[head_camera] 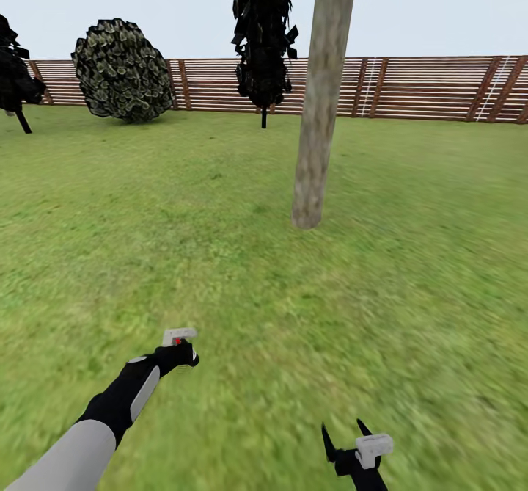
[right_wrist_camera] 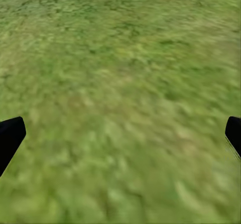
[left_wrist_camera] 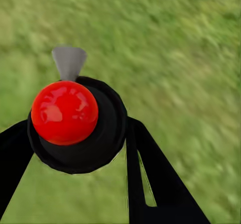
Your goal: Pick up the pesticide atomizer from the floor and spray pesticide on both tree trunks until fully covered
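Your left gripper (head_camera: 178, 346), low and left of centre in the head view, has its fingers clamped on the pesticide atomizer (left_wrist_camera: 75, 123). The nearest tree trunk (head_camera: 317, 120) stands up and to the right, well apart. The right gripper (head_camera: 345, 436) hangs spread, holding nothing.

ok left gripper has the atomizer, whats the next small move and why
Probably roll closer to the tree trunk and raise the left gripper toward it. The pesticide atomizer sits clamped between the fingers, but it hangs low over the grass, with open lawn between it and the trunk. The right gripper is open and idle.
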You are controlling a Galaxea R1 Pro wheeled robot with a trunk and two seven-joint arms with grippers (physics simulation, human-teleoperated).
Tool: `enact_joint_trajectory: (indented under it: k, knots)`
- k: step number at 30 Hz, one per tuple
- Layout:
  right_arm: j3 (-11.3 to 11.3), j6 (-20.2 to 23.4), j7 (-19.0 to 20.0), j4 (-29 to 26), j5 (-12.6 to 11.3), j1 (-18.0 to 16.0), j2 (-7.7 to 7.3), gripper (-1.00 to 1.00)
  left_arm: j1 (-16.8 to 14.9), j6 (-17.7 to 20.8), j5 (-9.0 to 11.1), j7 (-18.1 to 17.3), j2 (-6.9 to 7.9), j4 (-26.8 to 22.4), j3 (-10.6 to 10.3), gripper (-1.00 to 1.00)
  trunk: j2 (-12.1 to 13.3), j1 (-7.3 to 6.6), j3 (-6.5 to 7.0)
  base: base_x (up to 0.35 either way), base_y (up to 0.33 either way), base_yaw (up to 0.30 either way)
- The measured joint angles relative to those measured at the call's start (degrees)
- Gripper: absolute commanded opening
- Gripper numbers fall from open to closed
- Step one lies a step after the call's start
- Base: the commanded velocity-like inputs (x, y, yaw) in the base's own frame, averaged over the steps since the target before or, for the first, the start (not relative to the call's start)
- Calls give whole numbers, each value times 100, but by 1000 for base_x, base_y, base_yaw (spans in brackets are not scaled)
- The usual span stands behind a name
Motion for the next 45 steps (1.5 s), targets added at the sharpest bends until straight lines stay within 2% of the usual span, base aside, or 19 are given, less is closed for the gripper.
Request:
enact_joint_trajectory:
  k: [10, 21, 45]
  knots:
    - [0, 0, 0, -5, 0, 0, 8, 100, -2, 0, 0, 5, 0, -8, 0, -100, 0, 0, 0, 330, -103, -12]
    - [0, 0, 0, -3, 0, 1, 9, 100, -2, 6, -2, 15, 3, -16, 2, -100, 0, 0, 0, 328, -53, -204]
    - [0, 0, 0, -3, 0, 0, 9, 100, 1, 8, 2, 15, 0, -7, 0, -100, 0, 0, 0, 327, -57, -5]
